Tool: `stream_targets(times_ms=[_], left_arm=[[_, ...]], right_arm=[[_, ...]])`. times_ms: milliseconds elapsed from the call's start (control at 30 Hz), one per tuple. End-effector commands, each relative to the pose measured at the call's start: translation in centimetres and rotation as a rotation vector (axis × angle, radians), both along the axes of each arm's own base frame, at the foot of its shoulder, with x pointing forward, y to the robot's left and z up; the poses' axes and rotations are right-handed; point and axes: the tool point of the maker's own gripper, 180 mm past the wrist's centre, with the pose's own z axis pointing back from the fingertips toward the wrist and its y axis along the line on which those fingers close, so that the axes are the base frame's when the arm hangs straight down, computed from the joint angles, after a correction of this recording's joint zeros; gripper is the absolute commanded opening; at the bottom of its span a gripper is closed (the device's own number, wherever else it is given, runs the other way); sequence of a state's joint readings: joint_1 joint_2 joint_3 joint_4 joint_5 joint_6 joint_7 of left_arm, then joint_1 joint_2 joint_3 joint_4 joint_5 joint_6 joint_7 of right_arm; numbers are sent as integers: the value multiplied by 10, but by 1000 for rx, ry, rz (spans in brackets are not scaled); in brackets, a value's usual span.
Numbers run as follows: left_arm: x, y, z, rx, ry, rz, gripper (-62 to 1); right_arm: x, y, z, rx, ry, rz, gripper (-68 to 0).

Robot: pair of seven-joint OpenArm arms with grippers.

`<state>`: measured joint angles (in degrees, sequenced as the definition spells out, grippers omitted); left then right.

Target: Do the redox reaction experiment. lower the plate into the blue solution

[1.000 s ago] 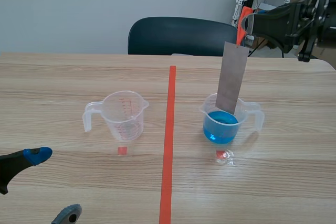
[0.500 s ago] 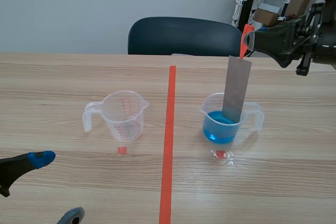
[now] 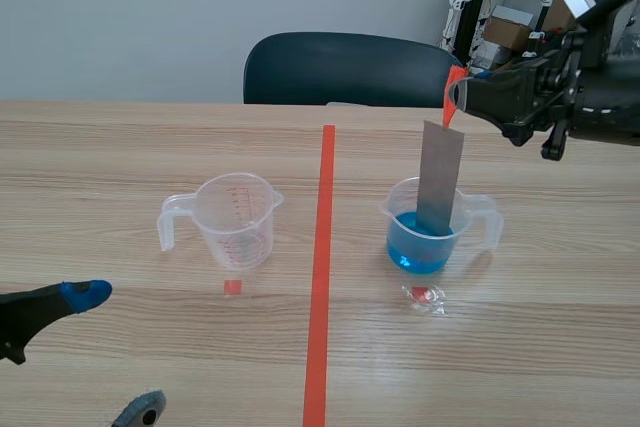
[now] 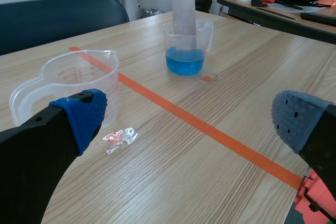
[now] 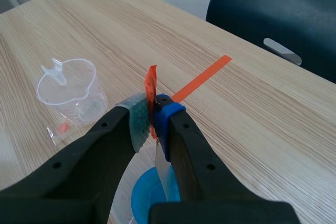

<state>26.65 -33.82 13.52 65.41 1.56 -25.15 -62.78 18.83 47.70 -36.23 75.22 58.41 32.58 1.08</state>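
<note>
Two clear measuring cups stand on the wooden table (image 3: 150, 147) in the scene view, one on each side of the orange-red tape line (image 3: 320, 297): the left cup (image 3: 235, 219) holds nothing, the right cup (image 3: 395, 215) holds the blue solution (image 3: 415, 249). The right gripper (image 3: 462, 97) hangs above the right cup with its fingers closed on an orange tab (image 3: 450, 107) at the top of the grey plate (image 3: 441, 172) — the plate hangs almost upright, and its lower end is inside the right cup at the level of the blue solution; how deep it dips I cannot tell. A small clear wrapper (image 3: 428, 296) lies just in front of the right cup, and a dark chair (image 3: 345, 67) stands behind the table. The left gripper (image 3: 112, 352) is low at the near left corner, well apart from both cups, its fingers spread wide with nothing between them. The left wrist view shows that wide gap too; ahead lie the left cup, a crumpled scrap (image 4: 119, 137) beside it, the tape line, and beyond it the right cup with the plate standing in it. In the right wrist view the two pads press together on the orange tab, the plate drops edge-on beneath them, and the blue solution sits right under the gripper.
</note>
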Motion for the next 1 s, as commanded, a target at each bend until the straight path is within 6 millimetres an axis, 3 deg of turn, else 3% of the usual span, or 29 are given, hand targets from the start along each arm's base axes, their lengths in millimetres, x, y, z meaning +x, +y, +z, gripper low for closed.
stream_targets(times_ms=[0,967], left_arm=[[2,-1,9,-19,-27,-4,14],[3,-1,8,-17,-27,-4,14]], right_arm=[[4,0,10,26,-28,-3,-672],[-8,10,-19,-32,-4,25,-672]])
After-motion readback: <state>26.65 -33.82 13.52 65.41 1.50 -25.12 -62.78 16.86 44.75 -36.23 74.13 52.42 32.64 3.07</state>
